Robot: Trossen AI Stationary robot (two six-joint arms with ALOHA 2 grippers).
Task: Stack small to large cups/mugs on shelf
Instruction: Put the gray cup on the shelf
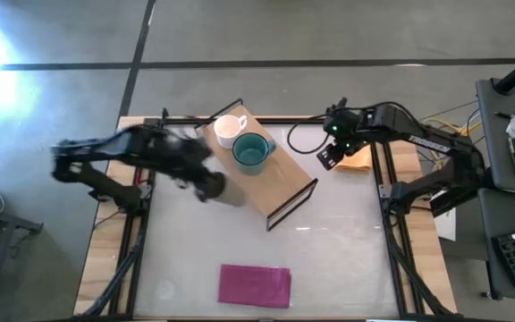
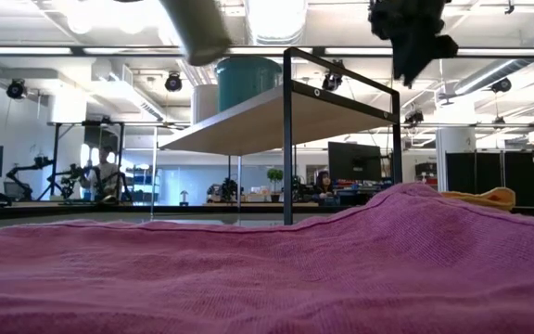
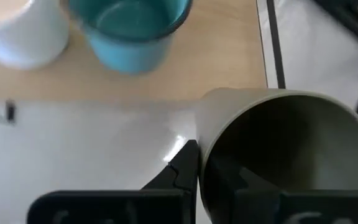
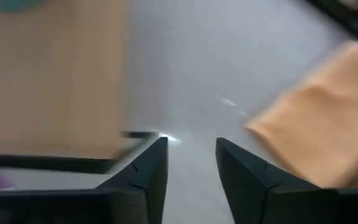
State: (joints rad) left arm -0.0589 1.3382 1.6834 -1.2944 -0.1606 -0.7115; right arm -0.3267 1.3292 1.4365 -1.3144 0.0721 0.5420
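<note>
The light-wood shelf (image 1: 271,174) stands slantwise at the table's far middle. On it sit the white mug (image 1: 229,130) and the teal-green mug (image 1: 250,152); both also show in the left wrist view, white (image 3: 20,31) and teal (image 3: 129,28). My left gripper (image 1: 211,186) is shut on the olive-brown cup (image 3: 278,155), just off the shelf's left long edge. In the low view the cup (image 2: 197,28) is high above the table. My right gripper (image 1: 329,156) is open and empty, in the air beside the orange cloth (image 1: 356,159). My left gripper holds the olive-brown cup by its wall at the rim (image 3: 205,149). One finger (image 3: 182,171) is outside the cup and the other (image 3: 244,183) is inside it. The cup is lifted clear of the table and tilted in the low view.
A magenta cloth (image 1: 255,284) lies near the table's front edge and fills the low view's foreground (image 2: 267,269). The orange cloth (image 4: 316,137) lies at the table's far right. The shelf's black wire frame (image 1: 293,204) stands at its near end.
</note>
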